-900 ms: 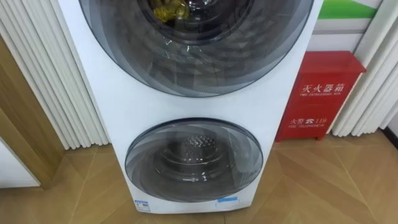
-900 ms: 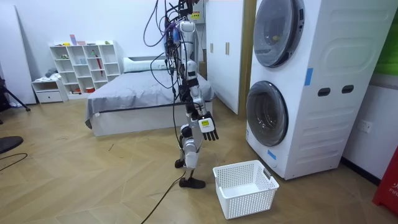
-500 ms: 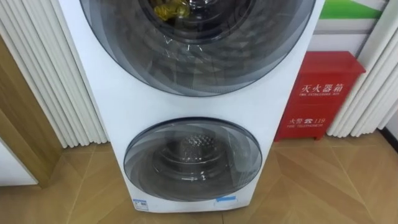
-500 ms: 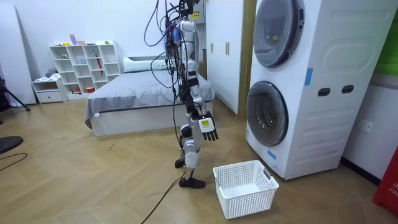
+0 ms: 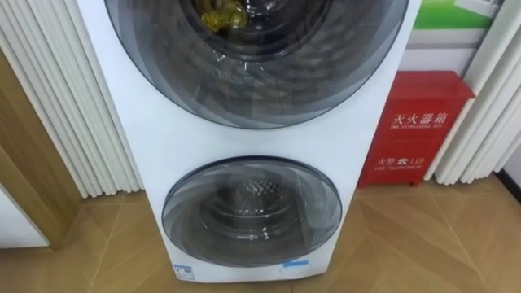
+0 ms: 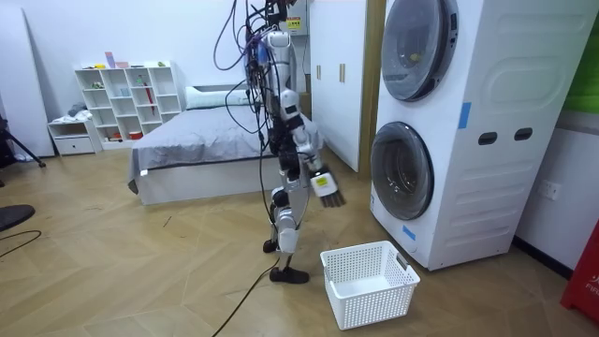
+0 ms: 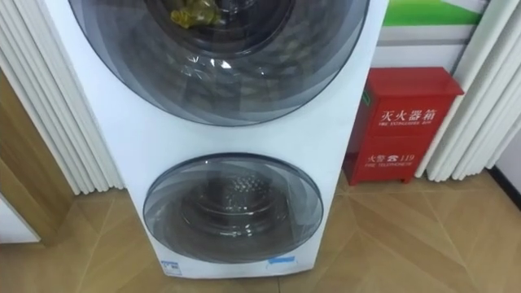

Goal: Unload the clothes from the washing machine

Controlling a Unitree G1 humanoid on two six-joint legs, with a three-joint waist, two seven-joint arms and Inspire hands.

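Fingers (image 6: pixel 335 197) of the right hand (image 6: pixel 324 183) seem straight, though tiny; yellow clothes (image 5: pixel 221 15) are cropped behind glass (image 5: pixel 260 81).

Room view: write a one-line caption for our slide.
Robot faces the stacked washing machine, right hand held out, white basket nearby.

**Bright bedroom, wood floor**

A herringbone wood floor (image 6: pixel 140 271) runs beneath plain white walls (image 6: pixel 112 33). A bed (image 6: pixel 206 150) with a grey cover stands near a white cubby shelf (image 6: pixel 126 94) and tall white wardrobe doors (image 6: pixel 332 75). A red cabinet (image 5: pixel 415 126) sits on the floor beside white ribbed panels (image 5: pixel 480 114).
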